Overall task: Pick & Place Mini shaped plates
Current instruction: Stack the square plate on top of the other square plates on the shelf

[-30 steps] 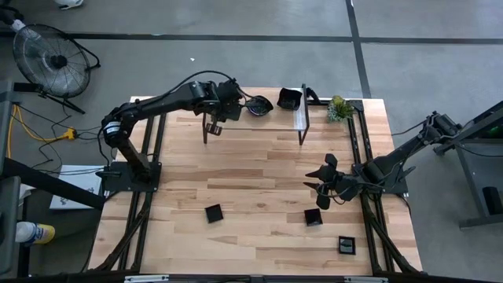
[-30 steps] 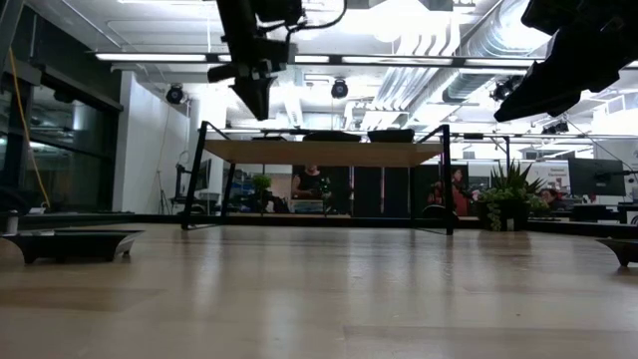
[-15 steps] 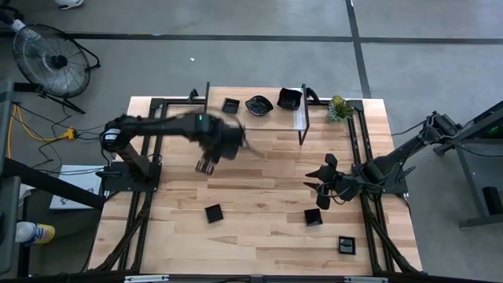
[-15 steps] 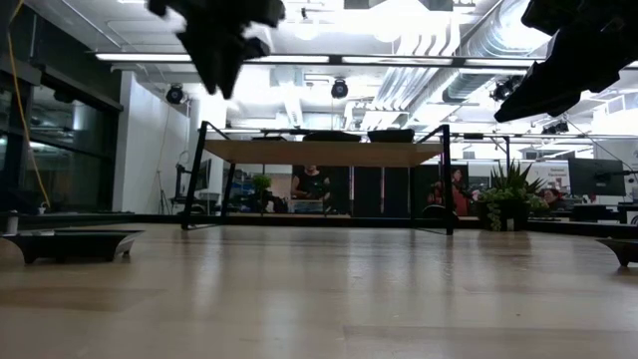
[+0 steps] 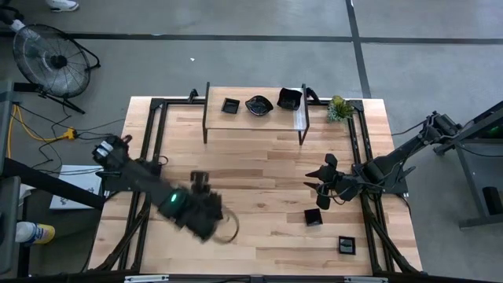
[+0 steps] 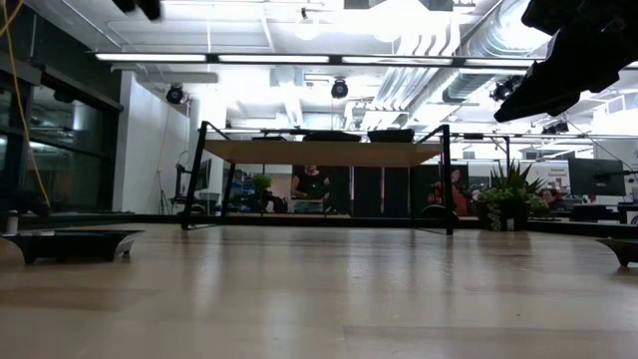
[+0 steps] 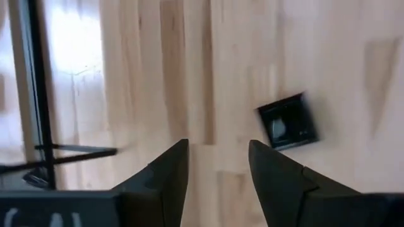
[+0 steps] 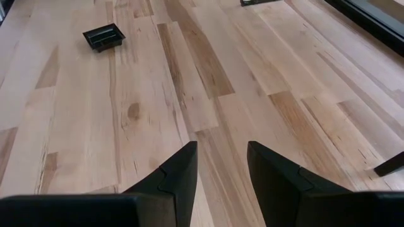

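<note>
Left gripper (image 7: 218, 165), fingers parted and empty, poised over the bench (image 5: 259, 165) beside a square plate (image 7: 288, 122): to be centred above it before descent; right gripper (image 5: 324, 182) idle, parted, empty.

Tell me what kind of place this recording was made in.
Most likely an open-plan robotics lab or workshop: a wooden worktable on a bare concrete floor, exposed ceiling ducts and strip lights above, a floor fan nearby, and people at desks in the background.
</note>
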You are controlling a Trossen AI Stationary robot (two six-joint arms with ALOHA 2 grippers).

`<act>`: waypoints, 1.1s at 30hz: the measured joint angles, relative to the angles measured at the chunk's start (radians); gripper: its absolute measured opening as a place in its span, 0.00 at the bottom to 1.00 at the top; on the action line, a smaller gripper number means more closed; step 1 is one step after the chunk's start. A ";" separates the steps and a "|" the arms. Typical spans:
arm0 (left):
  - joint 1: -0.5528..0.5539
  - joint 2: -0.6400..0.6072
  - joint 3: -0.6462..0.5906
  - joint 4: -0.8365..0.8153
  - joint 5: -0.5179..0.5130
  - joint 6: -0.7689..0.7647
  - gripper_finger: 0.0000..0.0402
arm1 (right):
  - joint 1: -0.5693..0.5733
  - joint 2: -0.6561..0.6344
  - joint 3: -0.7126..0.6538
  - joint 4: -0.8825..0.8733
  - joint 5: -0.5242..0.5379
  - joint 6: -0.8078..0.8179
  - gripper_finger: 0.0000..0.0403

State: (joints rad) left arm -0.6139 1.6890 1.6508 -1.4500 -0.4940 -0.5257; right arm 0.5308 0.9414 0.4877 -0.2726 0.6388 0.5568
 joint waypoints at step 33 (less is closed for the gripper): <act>-0.186 0.435 -0.001 0.203 -0.008 -0.504 0.40 | 0.000 0.002 -0.001 0.000 0.001 -0.015 0.33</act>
State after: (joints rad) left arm -0.8000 2.1238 1.6497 -1.2471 -0.5025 -1.0302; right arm 0.5308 0.9436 0.4870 -0.2726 0.6399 0.5415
